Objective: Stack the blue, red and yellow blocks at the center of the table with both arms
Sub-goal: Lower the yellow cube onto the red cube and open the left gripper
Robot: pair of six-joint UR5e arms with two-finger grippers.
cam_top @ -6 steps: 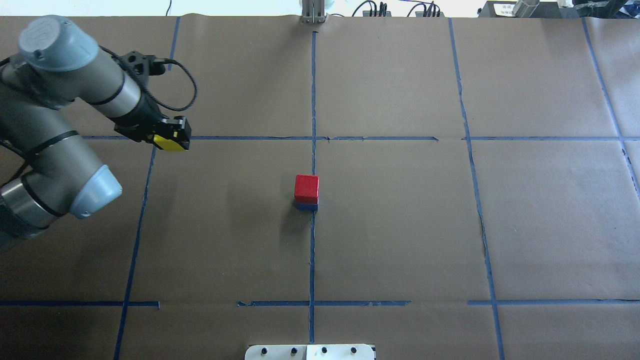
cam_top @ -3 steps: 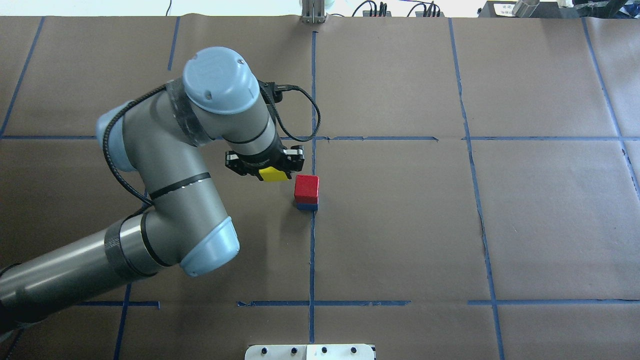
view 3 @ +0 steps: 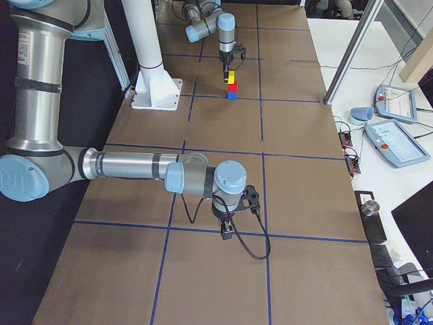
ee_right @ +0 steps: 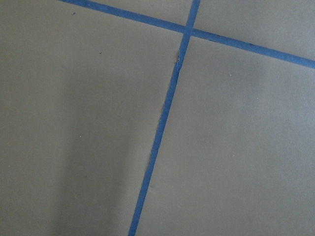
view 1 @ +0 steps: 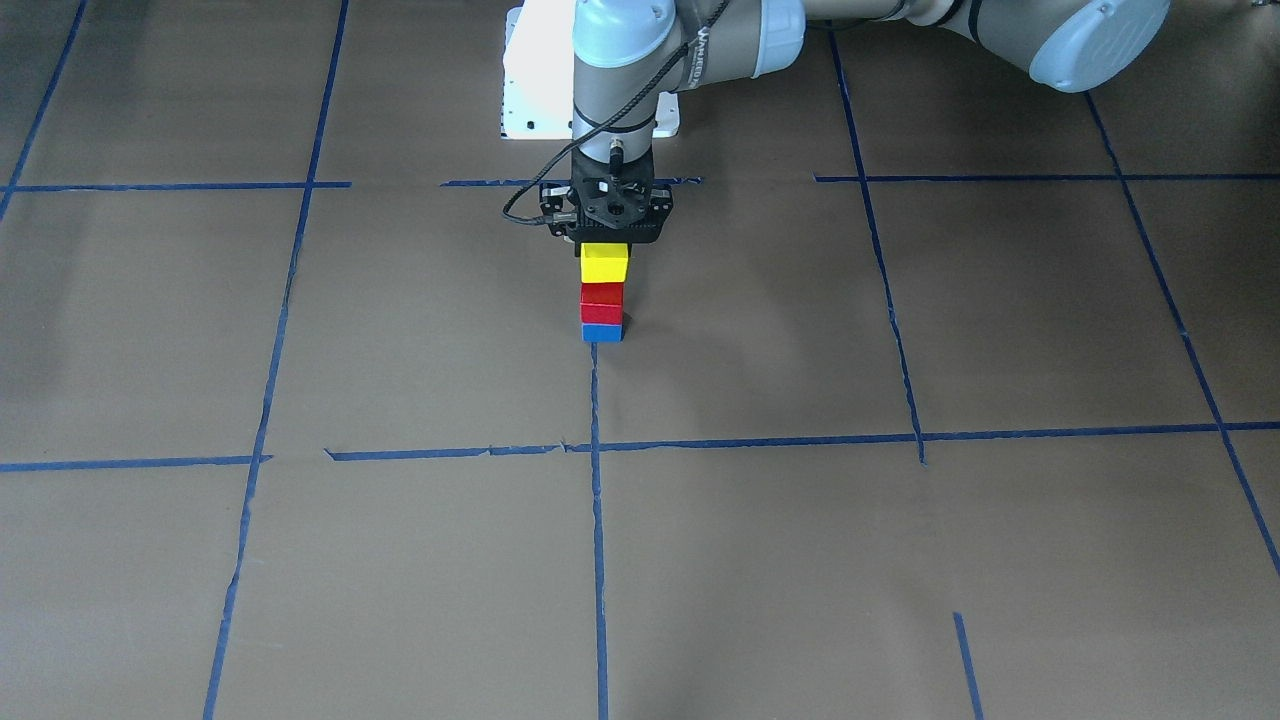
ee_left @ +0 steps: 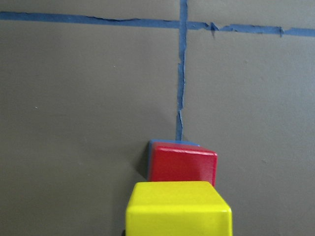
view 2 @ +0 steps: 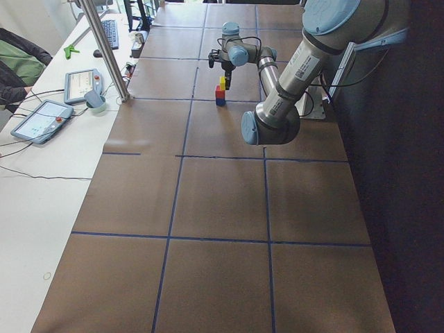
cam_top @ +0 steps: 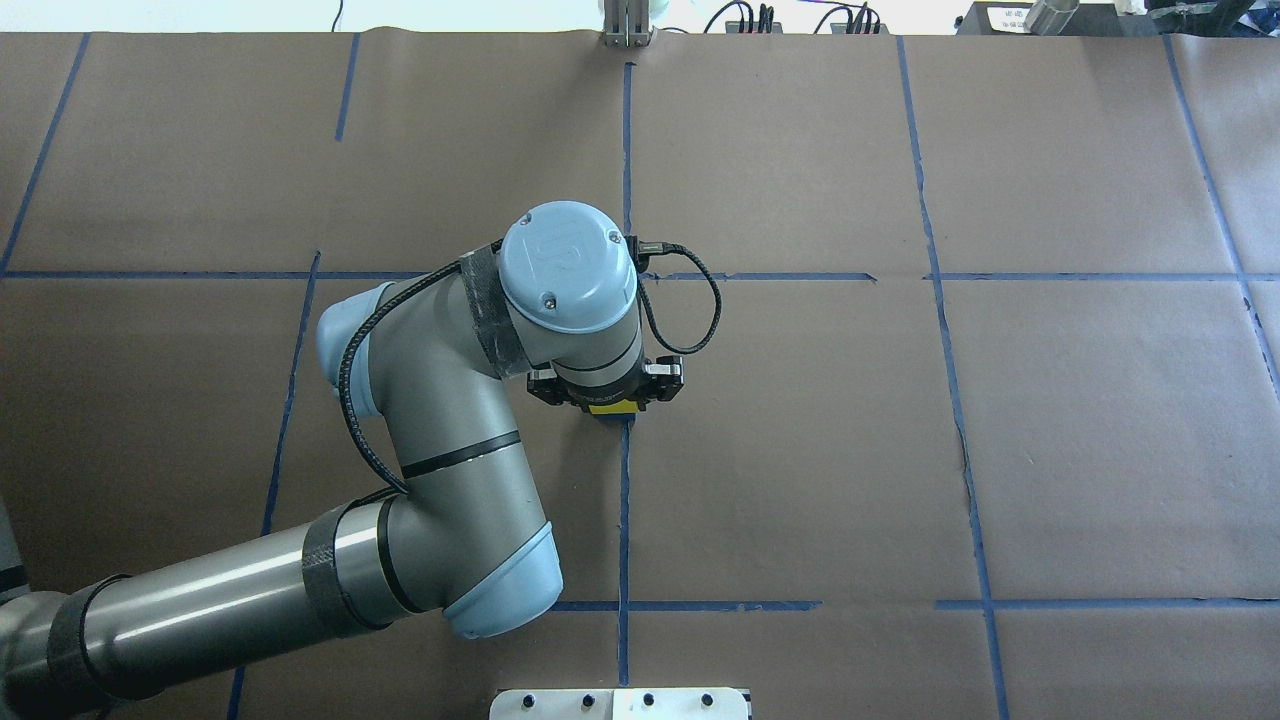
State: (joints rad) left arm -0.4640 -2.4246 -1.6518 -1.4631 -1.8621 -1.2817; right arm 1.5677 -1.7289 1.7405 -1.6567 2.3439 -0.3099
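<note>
A red block point(view 1: 601, 298) sits on a blue block point(view 1: 601, 332) at the table's centre, on a tape line. My left gripper point(view 1: 605, 250) points straight down over them, shut on a yellow block point(view 1: 605, 264). The yellow block's underside is at the red block's top; I cannot tell whether they touch. In the left wrist view the yellow block point(ee_left: 178, 209) is nearest, with the red block point(ee_left: 182, 164) and blue block point(ee_left: 170, 143) beyond. In the overhead view only the yellow block point(cam_top: 612, 407) shows under the wrist. My right gripper point(view 3: 227, 233) hangs low over the table far off; I cannot tell its state.
The white base plate point(view 1: 530, 70) is at the robot's side of the table. Blue tape lines point(view 1: 595, 500) mark a grid on the brown paper. Tablets point(view 2: 41, 118) and a metal post point(view 2: 107, 52) stand on the operators' side.
My left arm has carried the yellow block from the table's left to directly over the red-on-blue stack. The stack has not moved.
</note>
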